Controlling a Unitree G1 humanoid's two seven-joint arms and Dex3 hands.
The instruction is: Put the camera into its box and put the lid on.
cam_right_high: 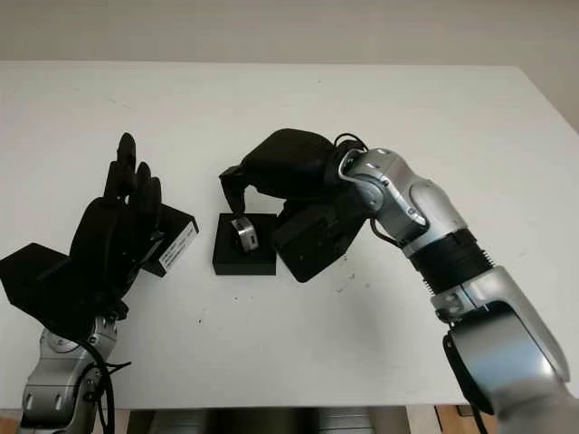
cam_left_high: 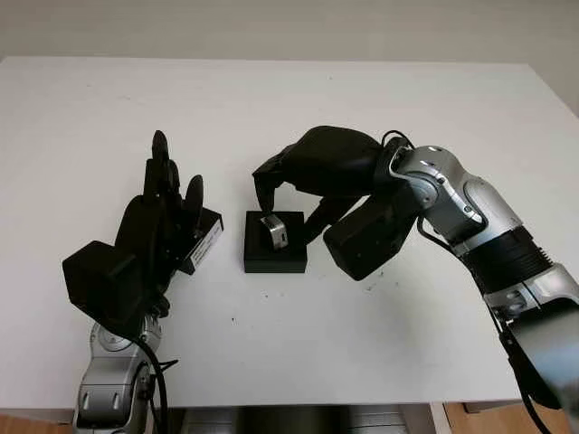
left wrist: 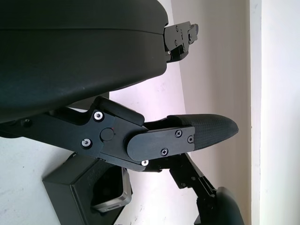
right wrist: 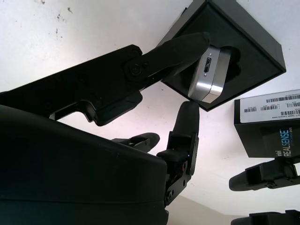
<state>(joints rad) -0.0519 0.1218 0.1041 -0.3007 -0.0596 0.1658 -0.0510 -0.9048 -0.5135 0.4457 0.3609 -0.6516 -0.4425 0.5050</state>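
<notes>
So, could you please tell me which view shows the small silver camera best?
The right wrist view: the small silver camera appears close, tilted in the black box, with the right hand at it. Both eye views show it small; the left wrist view shows one edge.

Silver-jointed arms, black cables, black right hand (cam_left_high: 298,194).

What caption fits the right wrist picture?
Right hand tucks the silver camera into its black box.

Silver camera (cam_left_high: 274,231); black box (cam_left_high: 274,255) (white table (cam_left_high: 298,99))
</notes>
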